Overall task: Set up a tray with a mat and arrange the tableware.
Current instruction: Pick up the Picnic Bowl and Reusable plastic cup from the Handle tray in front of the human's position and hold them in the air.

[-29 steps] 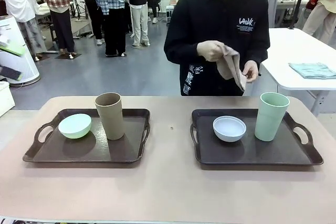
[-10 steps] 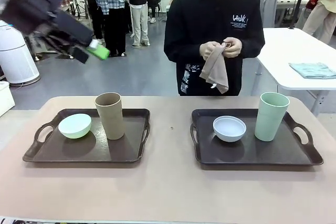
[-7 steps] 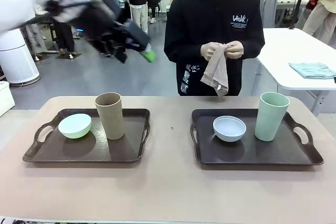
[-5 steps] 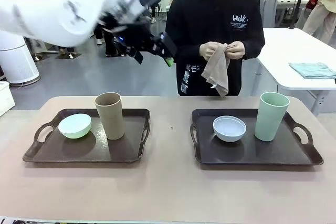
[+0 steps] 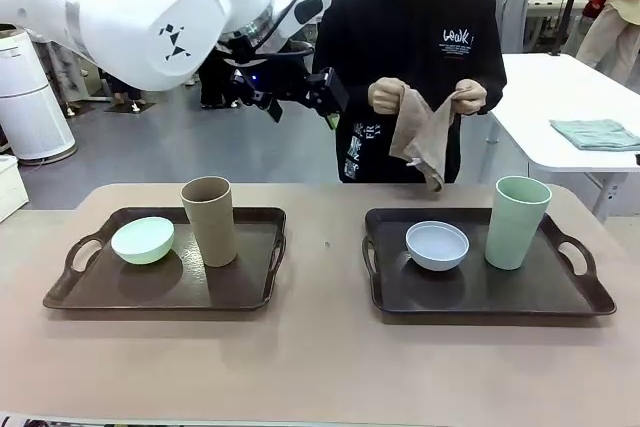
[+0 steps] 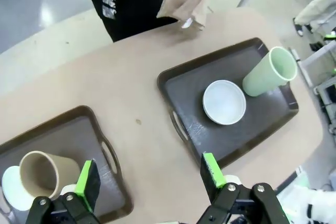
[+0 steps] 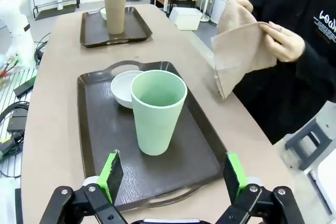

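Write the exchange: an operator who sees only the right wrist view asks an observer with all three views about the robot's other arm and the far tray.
Operator: I have the green cup and white bowl in front of me. Where is the left hand?
Observer: The left hand hangs high over the table, roughly between the left tray and the right tray, touching nothing.
Operator: On the far tray I can make out the tan cup. What is next to it?
Observer: A mint green bowl sits on the left tray beside the tan cup, on the side nearer that tray's outer handle.
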Controlling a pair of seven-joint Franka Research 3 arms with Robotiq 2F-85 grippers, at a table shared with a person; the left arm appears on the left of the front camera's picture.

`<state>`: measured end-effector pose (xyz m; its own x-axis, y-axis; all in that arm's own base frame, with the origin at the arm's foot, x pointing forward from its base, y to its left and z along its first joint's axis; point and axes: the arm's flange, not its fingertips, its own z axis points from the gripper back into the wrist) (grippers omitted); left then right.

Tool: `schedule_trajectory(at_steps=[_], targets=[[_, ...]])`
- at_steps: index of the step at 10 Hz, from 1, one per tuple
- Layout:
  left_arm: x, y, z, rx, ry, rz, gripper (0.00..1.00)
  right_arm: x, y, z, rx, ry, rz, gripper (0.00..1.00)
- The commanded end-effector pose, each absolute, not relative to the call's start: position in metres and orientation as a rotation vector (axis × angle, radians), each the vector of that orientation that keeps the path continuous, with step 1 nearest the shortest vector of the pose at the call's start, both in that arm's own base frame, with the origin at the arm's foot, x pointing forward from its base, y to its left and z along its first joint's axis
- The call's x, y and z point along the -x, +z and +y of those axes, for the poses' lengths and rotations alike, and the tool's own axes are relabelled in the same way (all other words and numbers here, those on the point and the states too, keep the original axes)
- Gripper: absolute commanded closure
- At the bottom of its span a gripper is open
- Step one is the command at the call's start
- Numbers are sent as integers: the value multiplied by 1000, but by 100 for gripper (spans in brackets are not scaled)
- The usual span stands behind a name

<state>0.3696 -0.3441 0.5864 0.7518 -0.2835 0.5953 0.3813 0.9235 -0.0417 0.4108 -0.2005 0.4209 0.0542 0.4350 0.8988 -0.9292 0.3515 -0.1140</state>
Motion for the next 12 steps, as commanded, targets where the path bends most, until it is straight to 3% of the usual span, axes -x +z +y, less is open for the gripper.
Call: schedule_trajectory(at_steps=[1,4,6,8,9,10,12], targets=[[-367,572,-351,139,-323,-565,0,-424,422,-209,-667,1185,-1006,0],[-389,554,-432,111,-160,-373,0,-476,424,-180,-611,1534,-815,0],[-403,536,-475,130,-97,-340,0,-504,409,-158,-617,1695,-799,0],[-424,510,-505,183,-57,-413,0,-528,393,-134,-660,1702,-846,0],[-427,506,-502,263,-176,-529,0,-532,395,-133,-629,1547,-940,0],[-403,509,-475,157,-82,-347,0,-518,402,-132,-661,1697,-795,0],[-403,509,-475,157,-82,-347,0,-518,402,-132,-661,1697,-795,0]])
